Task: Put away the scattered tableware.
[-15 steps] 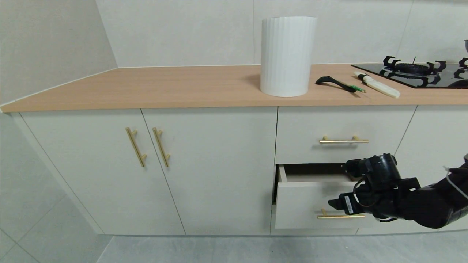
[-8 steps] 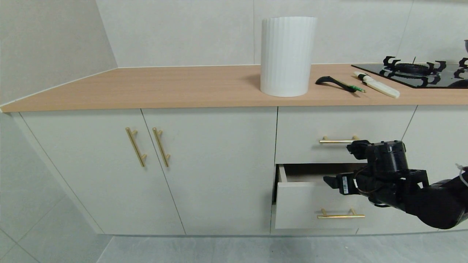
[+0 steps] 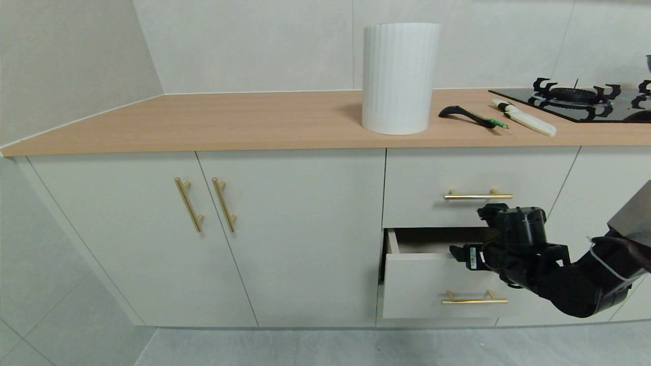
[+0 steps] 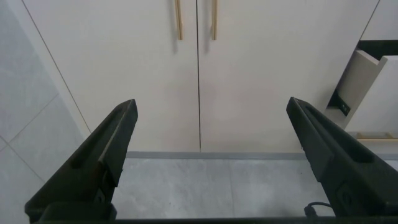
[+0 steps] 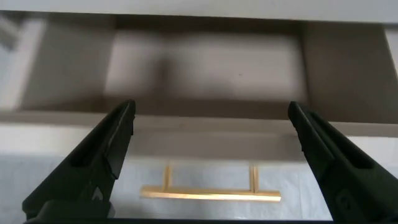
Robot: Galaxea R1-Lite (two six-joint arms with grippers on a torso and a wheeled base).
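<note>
Your right gripper (image 3: 460,250), jaws wide apart, hangs at the top edge of the one open drawer (image 3: 432,284); your left gripper (image 4: 210,106) gapes too. Above and beyond the right one, two utensils (one black ladle (image 3: 465,116), one white knife (image 3: 526,120)) lie on the counter (image 3: 254,122).

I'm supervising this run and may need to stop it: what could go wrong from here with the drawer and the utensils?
1. The right gripper, open, sits just below the upper drawer's handle; rising toward the counter might snag it.
2. The lower drawer is only partly out, so the black ladle and white knife may catch on the narrow gap.
3. The ladle lies near the tall white container; a wide approach might bump it.
</note>
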